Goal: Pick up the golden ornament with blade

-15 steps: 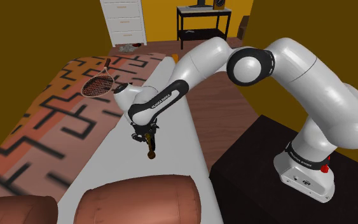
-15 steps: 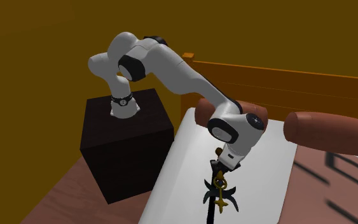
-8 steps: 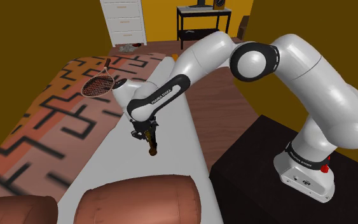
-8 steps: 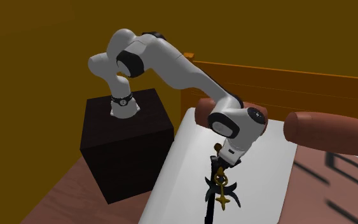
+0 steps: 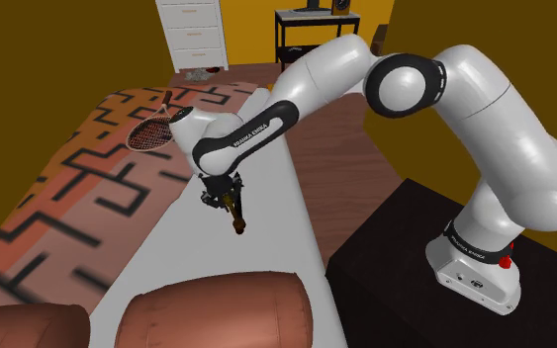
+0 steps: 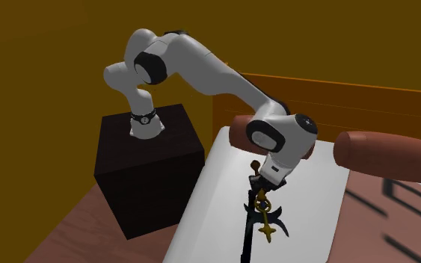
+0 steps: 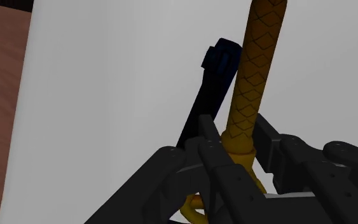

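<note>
"Looking at the golden ornament [image 6: 266, 226], what are you making out?"

"It is showing a gold, scale-patterned handle ending in a brown knob. There is also a small gold cross set among dark curved prongs, and a long dark blade running off from them."

"And the gripper [image 7: 238, 137]?"

"Its black fingers [image 7: 207, 130] are pinching the gold handle from both sides, close to the guard. The knob end is sticking out one way and the blade the other."

"Where is all that happening?"

"Over the white sheet [image 5: 167, 262] of the bed, roughly midway across the sheet in the shoulder view. The brown pillows [image 5: 217, 311] are lying nearer and a racket [image 5: 152, 129] is lying farther off on the patterned blanket [image 5: 58, 188]. I am not managing to tell whether the blade's tip is touching the sheet."
</note>
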Motion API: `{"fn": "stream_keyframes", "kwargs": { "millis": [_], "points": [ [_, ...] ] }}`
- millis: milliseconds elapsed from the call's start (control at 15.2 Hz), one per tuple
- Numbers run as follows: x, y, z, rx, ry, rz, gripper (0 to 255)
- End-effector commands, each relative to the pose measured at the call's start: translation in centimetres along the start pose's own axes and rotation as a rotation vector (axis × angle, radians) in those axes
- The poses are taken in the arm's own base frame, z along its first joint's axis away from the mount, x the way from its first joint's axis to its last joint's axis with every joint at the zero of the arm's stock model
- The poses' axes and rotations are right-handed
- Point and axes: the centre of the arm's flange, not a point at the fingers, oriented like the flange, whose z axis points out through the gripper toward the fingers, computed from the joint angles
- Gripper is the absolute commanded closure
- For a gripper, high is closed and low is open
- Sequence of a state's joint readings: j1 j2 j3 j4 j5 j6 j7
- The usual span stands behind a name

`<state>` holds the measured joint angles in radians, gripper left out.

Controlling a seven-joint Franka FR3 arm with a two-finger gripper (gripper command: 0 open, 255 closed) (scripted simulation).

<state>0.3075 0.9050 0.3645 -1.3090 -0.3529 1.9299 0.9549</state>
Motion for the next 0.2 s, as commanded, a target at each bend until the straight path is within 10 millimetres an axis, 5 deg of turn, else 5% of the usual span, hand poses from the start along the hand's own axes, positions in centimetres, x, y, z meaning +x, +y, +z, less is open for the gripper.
{"fn": "stream_keyframes", "kwargs": {
  "millis": [0, 132],
  "points": [
    [-0.23, 0.2, -1.08, 0.0, 0.0, 0.0, 255],
    [-0.24, 0.22, -1.15, 0.0, 0.0, 0.0, 255]
  ]
}}
